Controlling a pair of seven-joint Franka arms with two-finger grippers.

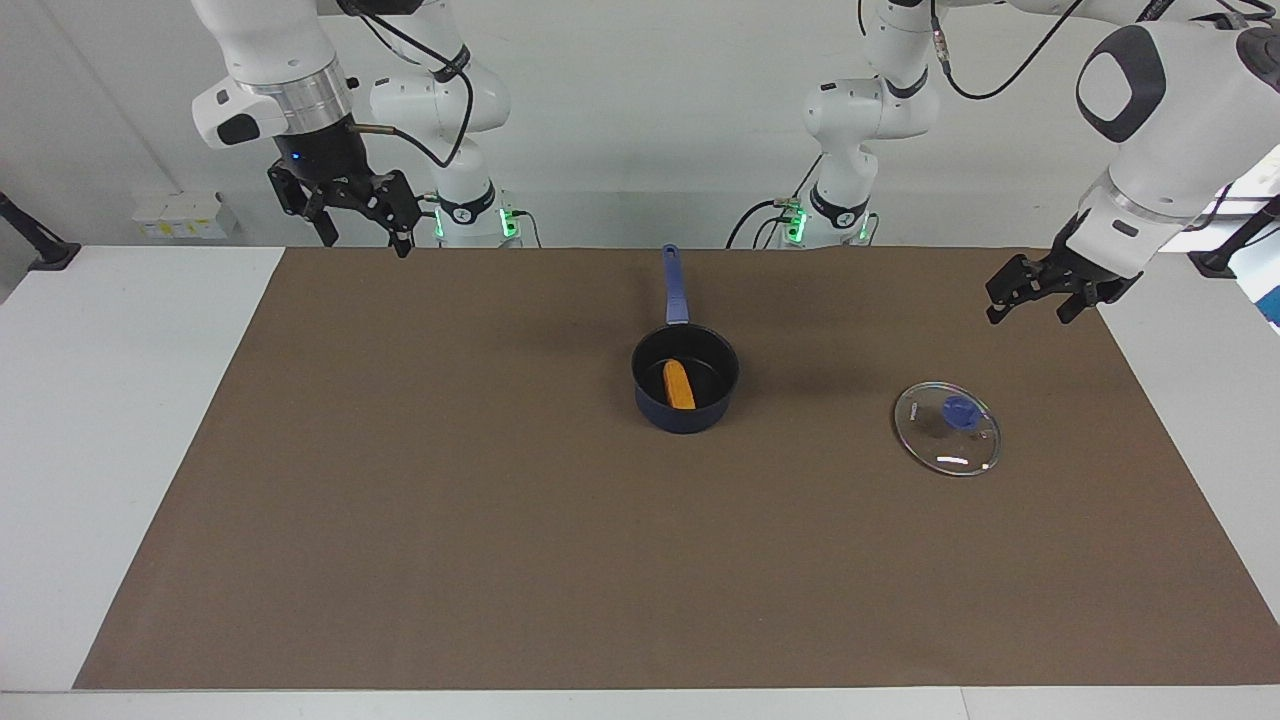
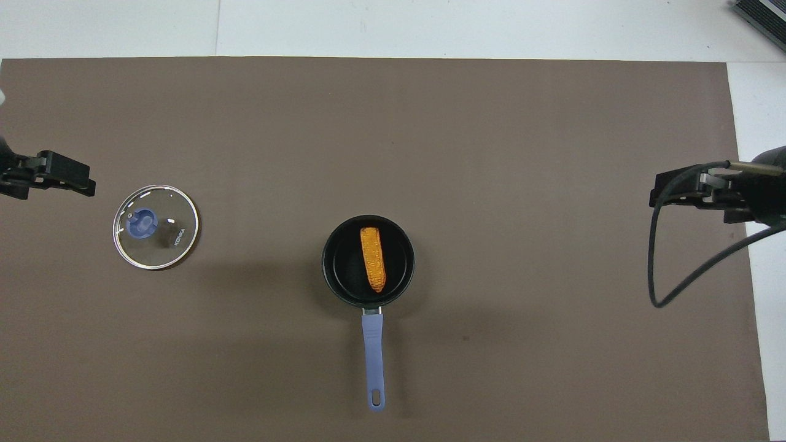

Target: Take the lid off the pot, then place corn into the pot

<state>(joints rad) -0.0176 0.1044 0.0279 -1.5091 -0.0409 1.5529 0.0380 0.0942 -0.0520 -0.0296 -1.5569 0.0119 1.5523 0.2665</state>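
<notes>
The dark blue pot (image 1: 685, 395) (image 2: 334, 270) stands open in the middle of the brown mat, its long blue handle (image 1: 675, 285) pointing toward the robots. The orange-yellow corn (image 1: 679, 385) (image 2: 373, 259) lies inside the pot. The glass lid (image 1: 947, 440) (image 2: 178, 245) with its blue knob lies flat on the mat beside the pot, toward the left arm's end. My left gripper (image 1: 1030, 313) (image 2: 86, 183) is open and empty, raised over the mat's edge at that end, apart from the lid. My right gripper (image 1: 366, 243) (image 2: 657, 196) is open and empty, raised over the mat's edge at the right arm's end.
The brown mat (image 1: 400, 500) covers most of the white table (image 1: 100, 400). A black cable (image 2: 660, 270) loops from the right arm over the mat's edge. Black clamps (image 1: 40, 250) stand at the table's corners near the robots.
</notes>
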